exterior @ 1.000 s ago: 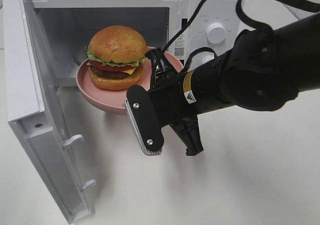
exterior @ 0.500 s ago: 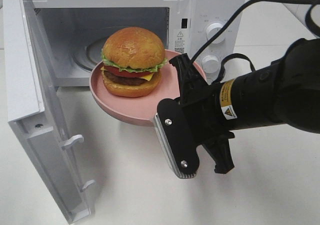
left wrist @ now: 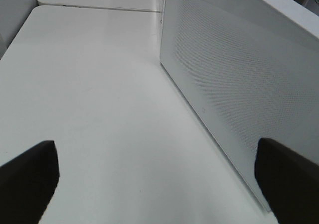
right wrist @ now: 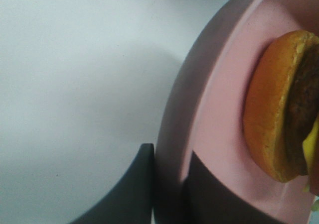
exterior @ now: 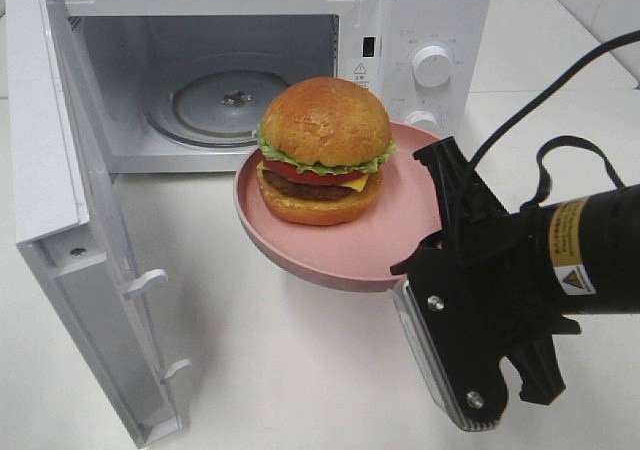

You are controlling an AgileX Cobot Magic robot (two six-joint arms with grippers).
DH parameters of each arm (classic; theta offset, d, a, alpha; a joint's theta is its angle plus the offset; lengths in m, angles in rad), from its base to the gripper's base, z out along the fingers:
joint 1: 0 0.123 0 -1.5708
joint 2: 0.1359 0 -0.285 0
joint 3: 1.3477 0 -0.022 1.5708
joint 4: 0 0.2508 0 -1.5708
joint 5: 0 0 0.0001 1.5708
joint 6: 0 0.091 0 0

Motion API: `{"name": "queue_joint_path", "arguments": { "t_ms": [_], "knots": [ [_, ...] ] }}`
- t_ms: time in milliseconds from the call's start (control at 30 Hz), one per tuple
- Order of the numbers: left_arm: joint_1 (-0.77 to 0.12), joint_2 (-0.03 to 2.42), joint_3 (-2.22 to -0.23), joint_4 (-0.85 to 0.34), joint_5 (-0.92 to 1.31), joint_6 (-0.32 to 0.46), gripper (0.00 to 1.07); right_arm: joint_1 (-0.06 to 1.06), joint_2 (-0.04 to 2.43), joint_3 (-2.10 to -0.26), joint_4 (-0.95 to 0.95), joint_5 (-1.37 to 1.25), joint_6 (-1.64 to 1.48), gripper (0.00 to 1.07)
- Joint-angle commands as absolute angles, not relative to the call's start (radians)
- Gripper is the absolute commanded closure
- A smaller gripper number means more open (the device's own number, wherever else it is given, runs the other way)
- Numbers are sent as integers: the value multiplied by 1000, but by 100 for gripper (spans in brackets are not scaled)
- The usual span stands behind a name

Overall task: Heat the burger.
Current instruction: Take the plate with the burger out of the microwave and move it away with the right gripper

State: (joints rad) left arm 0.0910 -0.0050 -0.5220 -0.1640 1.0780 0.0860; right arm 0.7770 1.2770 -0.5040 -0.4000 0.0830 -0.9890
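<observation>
The burger has glossy brown buns, lettuce, tomato, cheese and a dark patty. It stands upright on a round pink plate. My right gripper is shut on the plate's right rim and holds it in the air in front of the open microwave, outside the cavity. In the right wrist view the gripper clamps the plate's rim, with the burger beside it. My left gripper is open and empty, and it is out of the exterior view.
The microwave door stands wide open at the left; its outer face shows at the right of the left wrist view. A glass turntable lies bare inside the cavity. Two knobs sit on the control panel. The white table lies below.
My right gripper has moved the plate with the burger to the right and toward the front, out of the microwave's opening. Most of the turntable now shows.
</observation>
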Motion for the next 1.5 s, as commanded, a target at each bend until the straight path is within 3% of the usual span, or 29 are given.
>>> {"name": "queue_joint_path", "arguments": {
  "t_ms": [33, 367, 967, 1500],
  "knots": [
    [95, -25, -521, -166, 1068, 87, 7, 780, 1191, -470, -413, 45, -993, 107],
    [95, -25, -521, -166, 1068, 87, 7, 780, 1051, -414, -465, 182, -888, 107],
    [95, -25, -521, -166, 1068, 87, 7, 780, 908, -378, -927, 545, -143, 107],
    [95, -25, -521, -166, 1068, 87, 7, 780, 908, -378, -980, 852, 229, 107]
  ]
}}
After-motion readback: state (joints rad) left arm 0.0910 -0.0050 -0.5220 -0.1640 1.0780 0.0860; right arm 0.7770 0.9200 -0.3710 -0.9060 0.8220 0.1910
